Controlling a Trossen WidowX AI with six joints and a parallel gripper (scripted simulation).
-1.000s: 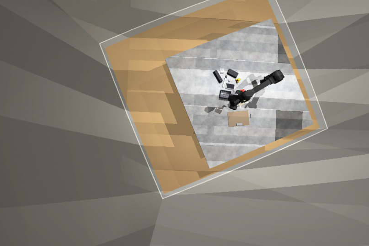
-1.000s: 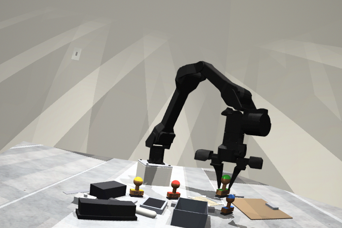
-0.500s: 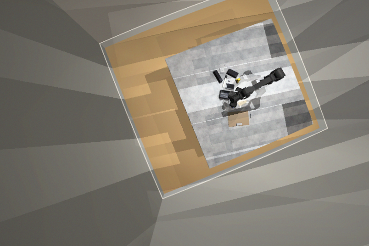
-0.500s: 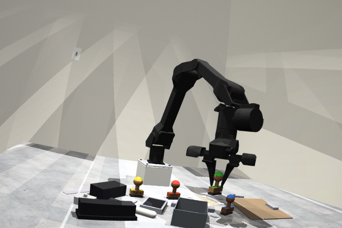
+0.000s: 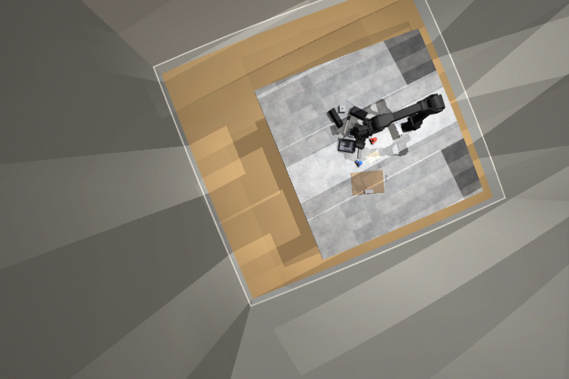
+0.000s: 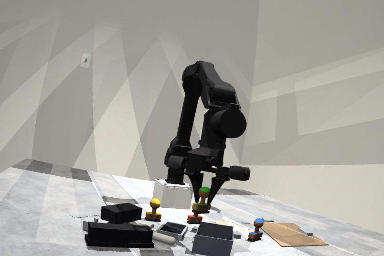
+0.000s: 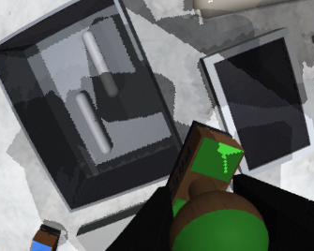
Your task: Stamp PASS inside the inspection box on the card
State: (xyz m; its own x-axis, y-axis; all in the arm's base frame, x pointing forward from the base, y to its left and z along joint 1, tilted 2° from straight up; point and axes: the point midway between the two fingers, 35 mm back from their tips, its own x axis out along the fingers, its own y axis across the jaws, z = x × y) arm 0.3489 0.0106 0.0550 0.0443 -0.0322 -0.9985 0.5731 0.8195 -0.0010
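— Jaws?
— Closed on the PASS stamp point(image 6: 201, 207) point(image 7: 218, 159), holding it raised near the ink pad point(image 6: 172, 229) point(image 7: 266, 103).
— Step?
— Apparently inking is pending; next is calling for centring above, then lowering level.

Grey-beige walls point(image 6: 132, 39) — pale switch plate point(image 6: 85, 60), angular light and shadow.

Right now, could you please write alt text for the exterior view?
A black robot arm's gripper holds the green-topped PASS stamp above the bench, among yellow, red and blue stamps, open boxes and a tan board.
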